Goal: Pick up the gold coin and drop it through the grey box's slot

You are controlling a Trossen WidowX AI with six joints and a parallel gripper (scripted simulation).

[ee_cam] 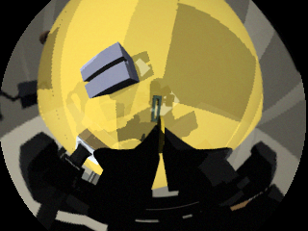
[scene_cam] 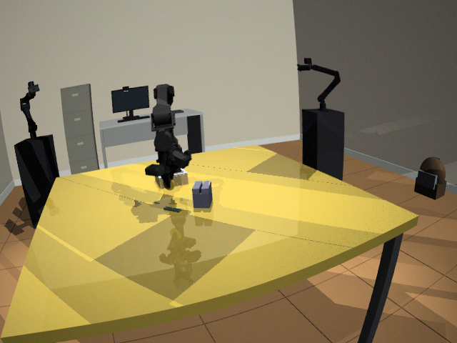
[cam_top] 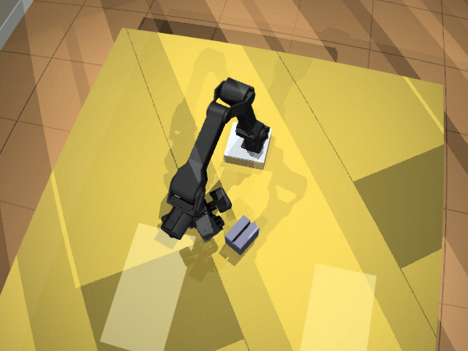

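Coin Clamped in My Jaws, Lifted Clear of Its Holder

My jaws (scene_cam: 168, 184) are clamped on the gold coin (scene_cam: 171, 184) (ee_cam: 162, 136), and I have it up in the air above the yellow table (scene_cam: 295, 221) (cam_top: 321, 211) (ee_cam: 217, 63). From my wrist I see it nearly edge-on, a thin golden strip between my dark fingertips; from outside, a bit of its round face shows beside them.

The dark-green holder (scene_cam: 172, 209) (ee_cam: 156, 109) lies on the table below, apart from the coin. My wrist view shows it as a narrow rectangular frame.

The grey box (cam_top: 241, 235) (scene_cam: 202, 194) (ee_cam: 110, 70) stands upright on the table, near the holder, with a bluish tint to its sides. A dark, straight slot (cam_top: 240, 232) (ee_cam: 105, 69) runs across its lid. The coin is outside the box, off to one side of it, and does not touch the slot.

My arm (cam_top: 208, 143) (scene_cam: 162, 111) reaches out from a pale base block (cam_top: 231, 151), bent high at the elbow, and folds down at the wrist. From above, my own wrist and gripper parts hide the coin and the holder.
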